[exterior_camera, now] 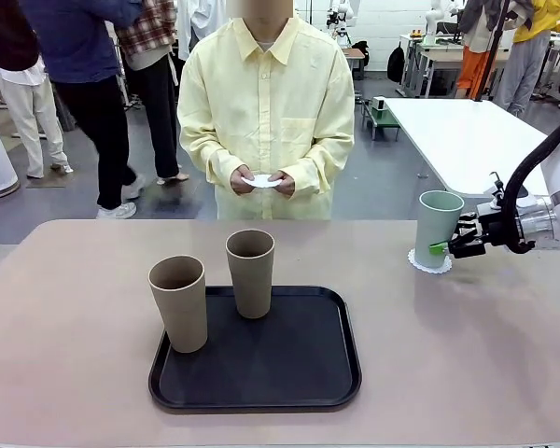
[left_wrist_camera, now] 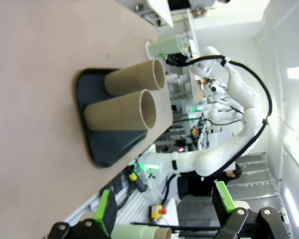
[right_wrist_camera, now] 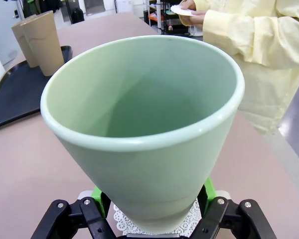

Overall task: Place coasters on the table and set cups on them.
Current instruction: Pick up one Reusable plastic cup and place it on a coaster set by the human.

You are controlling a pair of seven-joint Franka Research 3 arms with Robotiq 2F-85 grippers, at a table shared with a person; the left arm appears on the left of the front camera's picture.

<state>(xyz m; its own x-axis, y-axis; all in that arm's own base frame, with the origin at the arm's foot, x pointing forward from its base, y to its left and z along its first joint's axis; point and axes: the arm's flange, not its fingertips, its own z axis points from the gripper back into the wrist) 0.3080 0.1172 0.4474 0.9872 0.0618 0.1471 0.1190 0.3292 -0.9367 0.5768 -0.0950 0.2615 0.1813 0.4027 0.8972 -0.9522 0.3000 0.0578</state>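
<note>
Where the front view begins at its left side, the beige table (exterior_camera: pixel 65 308) carries a black tray (exterior_camera: pixel 271 373) with two tan-brown cups upright on it. One tan cup (exterior_camera: pixel 178 303) stands at the tray's left side. The other tan cup (exterior_camera: pixel 250 273) stands near the tray's rear edge, just right of the first and apart from it.

Beyond the far edge, a person in a pale yellow shirt holds a white coaster (exterior_camera: pixel 262 180) between both hands (exterior_camera: pixel 244 180), above the table.

At the right, the mint green cup (exterior_camera: pixel 439 227) stands upright with its base on a lacy white coaster (exterior_camera: pixel 418 263) lying on the table top. The right gripper (exterior_camera: pixel 445 246) comes in from the right at the cup's lower part.

The right wrist view adds the grip detail: green pads (right_wrist_camera: pixel 208 188) press either side of the cup near its base, so the right gripper is closed on the mint green cup, with the scalloped coaster edge visible below.

The left wrist view alone gives the left gripper (left_wrist_camera: pixel 163 201): jaws spread fully apart, nothing between them, well away from the tray and cups.
</note>
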